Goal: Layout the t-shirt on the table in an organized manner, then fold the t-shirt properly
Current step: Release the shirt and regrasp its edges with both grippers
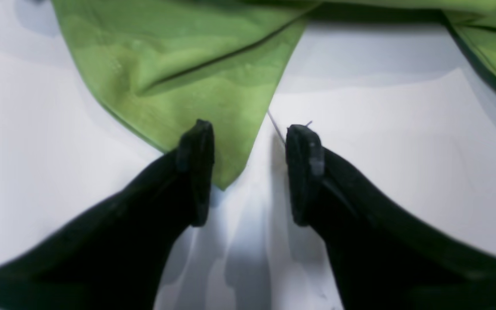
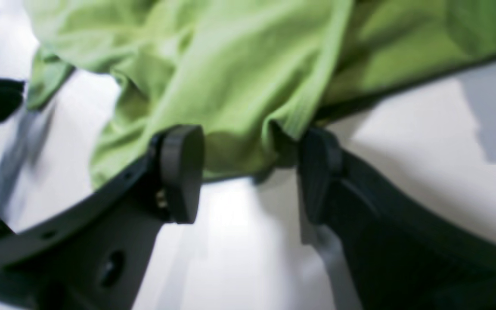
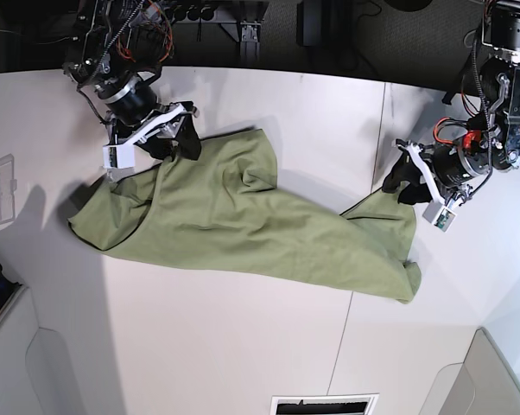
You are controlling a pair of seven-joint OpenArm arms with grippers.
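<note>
We are seeing no brand, label or readable writing on the shirt in any view. It is lying rumpled across the middle of the table, stretched from the far-left side of the base view down to the right.

We are holding the left gripper with its jaws standing apart and gripping nothing. In its wrist view a pointed corner of the shirt is reaching down between the two fingers, passing just beside the left finger, while the other finger is resting over bare table.

We are holding the right gripper with its jaws spread wide too. A bunched fold of the shirt is lying in the gap between them, its ribbed edge touching the right-hand finger; we cannot tell whether the pads are pressing it.

Only the base view is showing the whole shirt and both arms; the wrist views are showing the cloth edges at the jaws.
</note>
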